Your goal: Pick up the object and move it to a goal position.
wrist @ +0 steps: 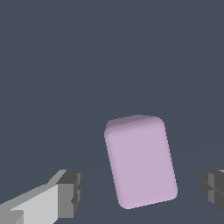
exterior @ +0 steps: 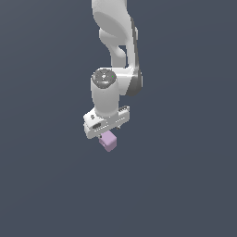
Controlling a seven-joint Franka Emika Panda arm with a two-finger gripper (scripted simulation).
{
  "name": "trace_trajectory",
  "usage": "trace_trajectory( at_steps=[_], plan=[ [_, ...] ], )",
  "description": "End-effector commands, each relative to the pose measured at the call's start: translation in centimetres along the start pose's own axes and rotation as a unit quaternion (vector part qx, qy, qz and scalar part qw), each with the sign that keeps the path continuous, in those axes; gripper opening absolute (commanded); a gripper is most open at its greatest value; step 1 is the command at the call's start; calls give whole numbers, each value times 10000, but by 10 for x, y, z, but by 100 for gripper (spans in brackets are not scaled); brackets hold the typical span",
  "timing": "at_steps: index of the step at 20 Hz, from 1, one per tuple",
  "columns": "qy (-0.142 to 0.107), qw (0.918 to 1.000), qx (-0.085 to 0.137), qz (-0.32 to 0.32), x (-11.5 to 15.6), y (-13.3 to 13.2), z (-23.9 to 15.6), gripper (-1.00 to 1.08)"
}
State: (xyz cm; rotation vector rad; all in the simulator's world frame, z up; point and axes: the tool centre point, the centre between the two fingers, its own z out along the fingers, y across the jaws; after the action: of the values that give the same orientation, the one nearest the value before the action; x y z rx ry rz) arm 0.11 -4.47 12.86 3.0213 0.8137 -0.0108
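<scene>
Plain dark blue-grey fills both pictures, an unmarked worktop or backdrop with no goal marker to be seen. At the centre of the exterior view a white robot arm (exterior: 113,55) reaches down from the top edge, ending in a wide white hand (exterior: 107,132) pointing downward. Just below the hand, slightly toward the lower right of the frame, sits the object (exterior: 109,141), a small pale lilac-pink cube, partly tucked under it. In the wrist view the cube (wrist: 141,161) lies between two dark grey fingertips (wrist: 72,192), with clear gaps on both sides, so the hand is spread and grasping nothing. The cube appears slightly rotated against the line between the fingers, and sits nearer the finger at the frame's right edge. Closing should catch it, probably nudging it square first.
</scene>
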Motion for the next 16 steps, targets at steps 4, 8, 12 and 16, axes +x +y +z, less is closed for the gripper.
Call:
trace_trajectory(
  at_steps=[4,8,12,16],
  plan=[
    [26,9986,24,-536,-3,5,8,100],
    [40,9968,36,-799,-5,8,12,100],
    [50,9953,43,-967,-6,10,14,100],
    [55,9946,46,-1038,-6,10,16,100]
  ],
)
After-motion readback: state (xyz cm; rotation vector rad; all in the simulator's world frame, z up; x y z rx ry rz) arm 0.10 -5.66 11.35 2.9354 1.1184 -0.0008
